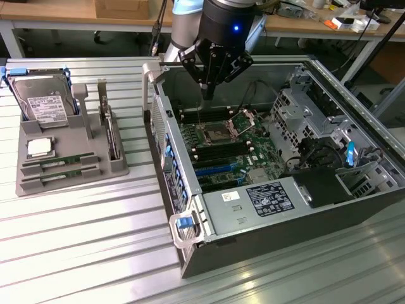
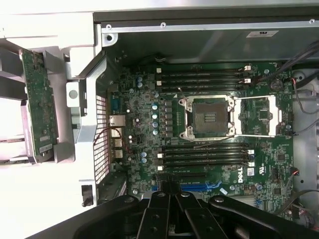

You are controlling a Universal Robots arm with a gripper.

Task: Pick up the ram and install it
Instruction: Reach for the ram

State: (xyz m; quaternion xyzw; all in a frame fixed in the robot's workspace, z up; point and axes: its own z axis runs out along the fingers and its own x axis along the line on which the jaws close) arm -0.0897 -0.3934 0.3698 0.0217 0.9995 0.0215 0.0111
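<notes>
Claw [image 1: 207,94] pressed together, gripping nothing, above motherboard [image 1: 218,147]; ram [image 1: 60,164] in tray [image 1: 38,185].

The arm [image 1: 218,25] runs out of the exterior view at its upper edge, above the claw [image 1: 207,94]. The computer case [image 1: 285,244] is cut by the exterior view's right edge. On the gray holder [image 1: 28,185], the two ram sticks [image 1: 60,163] are too small to show chips or label. The hard drive [image 1: 45,101] label's print is unreadable. A thin board [image 1: 112,136] stands edge-on, its face seen only in the wrist view. In the wrist view the claw's black linkages [image 2: 149,219] leave the picture, and the worktop [image 1: 76,253] beside the case is washed out to white.
</notes>
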